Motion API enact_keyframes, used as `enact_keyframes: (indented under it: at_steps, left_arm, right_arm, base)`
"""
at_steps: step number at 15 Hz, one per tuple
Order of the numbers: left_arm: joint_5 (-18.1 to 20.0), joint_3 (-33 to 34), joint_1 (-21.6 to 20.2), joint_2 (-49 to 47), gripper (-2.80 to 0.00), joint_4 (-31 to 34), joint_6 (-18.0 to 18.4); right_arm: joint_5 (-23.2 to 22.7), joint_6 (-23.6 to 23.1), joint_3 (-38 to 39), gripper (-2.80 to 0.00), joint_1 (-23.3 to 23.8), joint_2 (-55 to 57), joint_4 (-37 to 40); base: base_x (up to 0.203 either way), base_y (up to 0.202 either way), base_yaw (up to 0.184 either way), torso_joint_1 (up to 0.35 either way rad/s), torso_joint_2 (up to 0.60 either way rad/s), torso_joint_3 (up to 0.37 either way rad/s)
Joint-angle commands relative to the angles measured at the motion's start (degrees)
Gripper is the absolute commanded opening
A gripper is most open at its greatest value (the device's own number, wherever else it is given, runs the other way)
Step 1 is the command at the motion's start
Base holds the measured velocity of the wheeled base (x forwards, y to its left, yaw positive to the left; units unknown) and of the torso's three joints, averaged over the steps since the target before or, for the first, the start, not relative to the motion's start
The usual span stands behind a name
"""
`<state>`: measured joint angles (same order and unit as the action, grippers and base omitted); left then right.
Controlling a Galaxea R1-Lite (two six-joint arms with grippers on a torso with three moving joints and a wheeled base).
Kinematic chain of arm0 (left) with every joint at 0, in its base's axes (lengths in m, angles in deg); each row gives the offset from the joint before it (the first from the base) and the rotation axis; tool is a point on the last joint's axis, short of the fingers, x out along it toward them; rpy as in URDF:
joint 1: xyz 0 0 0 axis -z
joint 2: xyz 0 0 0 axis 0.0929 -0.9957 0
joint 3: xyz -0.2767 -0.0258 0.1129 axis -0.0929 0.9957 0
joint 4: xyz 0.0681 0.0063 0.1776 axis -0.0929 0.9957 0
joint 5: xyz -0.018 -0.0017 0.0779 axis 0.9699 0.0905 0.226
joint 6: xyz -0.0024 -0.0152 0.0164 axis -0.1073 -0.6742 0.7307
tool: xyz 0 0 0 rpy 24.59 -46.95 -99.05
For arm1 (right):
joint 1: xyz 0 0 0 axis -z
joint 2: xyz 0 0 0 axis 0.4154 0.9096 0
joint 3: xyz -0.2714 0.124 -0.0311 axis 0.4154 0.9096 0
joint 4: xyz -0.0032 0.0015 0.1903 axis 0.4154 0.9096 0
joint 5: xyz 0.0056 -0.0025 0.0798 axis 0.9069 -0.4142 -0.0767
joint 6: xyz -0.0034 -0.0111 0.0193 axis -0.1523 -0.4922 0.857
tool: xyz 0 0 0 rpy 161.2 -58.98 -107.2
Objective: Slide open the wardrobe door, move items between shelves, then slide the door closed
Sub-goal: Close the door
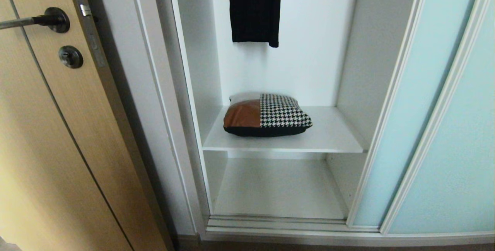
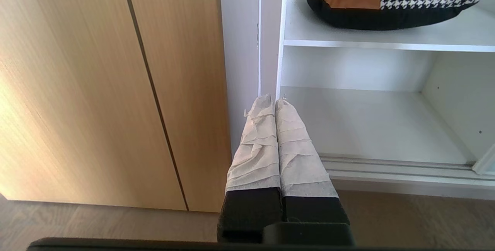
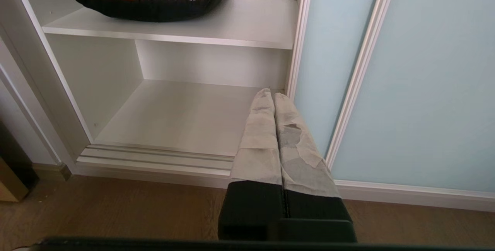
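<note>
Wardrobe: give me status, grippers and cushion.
Left gripper and right gripper shut, empty, low outside wardrobe. Sliding door open. Cushion flat on upper shelf; lower shelf bare. Nothing blocking.

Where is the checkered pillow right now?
In the head view, the cushion lies on the upper shelf of the open wardrobe, toward its left side, below the hanging black garment and left of the sliding wardrobe door.
</note>
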<state>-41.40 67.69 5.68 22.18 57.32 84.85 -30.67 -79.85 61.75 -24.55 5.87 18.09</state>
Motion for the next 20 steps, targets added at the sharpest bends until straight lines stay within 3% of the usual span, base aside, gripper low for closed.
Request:
enact_keyframes:
  at_steps: [1, 15, 17, 20]
  left_arm:
    - [0.0, 0.1, 0.0, -0.1, -2.8, 0.0, 0.1]
    - [0.0, 0.1, 0.0, -0.1, -2.8, 0.0, 0.0]
    - [0.0, 0.1, 0.0, -0.1, -2.8, 0.0, 0.0]
    - [0.0, 0.1, 0.0, -0.1, -2.8, 0.0, 0.0]
  right_arm:
    - [0.0, 0.0, 0.0, -2.8, 0.0, 0.1, 0.0]
    - [0.3, -0.1, 0.0, -2.8, 0.1, 0.0, -0.8]
    - [1.1, -0.8, -4.8, -2.8, 0.0, 0.4, -0.3]
    - [2.2, -1.2, -19.3, -2.8, 0.0, 4.7, 7.7]
  base:
    - [0.0, 0.0, 0.0, 0.0, 0.0, 0.0]
    - [0.0, 0.0, 0.0, 0.0, 0.0, 0.0]
    - [0.0, 0.0, 0.0, 0.0, 0.0, 0.0]
    - [0.0, 0.0, 0.0, 0.0, 0.0, 0.0]
